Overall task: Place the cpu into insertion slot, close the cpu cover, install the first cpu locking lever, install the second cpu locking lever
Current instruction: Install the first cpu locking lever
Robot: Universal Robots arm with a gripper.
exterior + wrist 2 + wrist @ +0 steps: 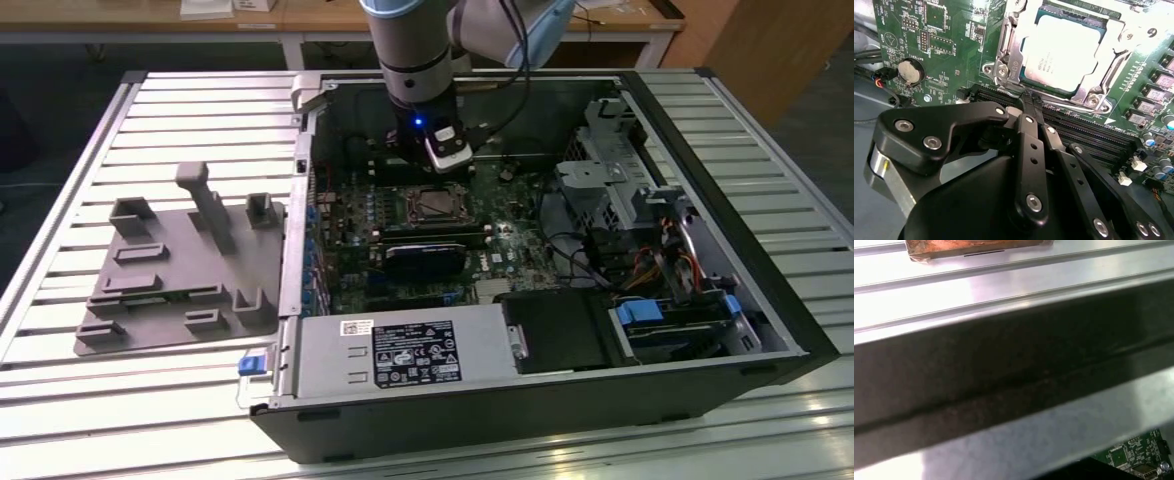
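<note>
The cpu [1064, 52] lies flat in the insertion slot [1004, 57], near the middle of the green motherboard [954, 35] inside the open computer case [534, 400]; the cpu cover [1119, 42] is down over it, its silvery frame around the pale metal face. The fingers [1026, 145] are clenched, tips pressed together, at the slot's edge that faces the long black card slots [1089, 132]; whether the tips touch the rim I cannot tell. In the exterior view the arm [420, 60] hangs into the case on the slot's far side. The case stands on the slatted counter [160, 120], toward the exterior view's right edge; a grey moulded fixture [174, 270] lies beside it, toward the edge at the exterior view's left.
</note>
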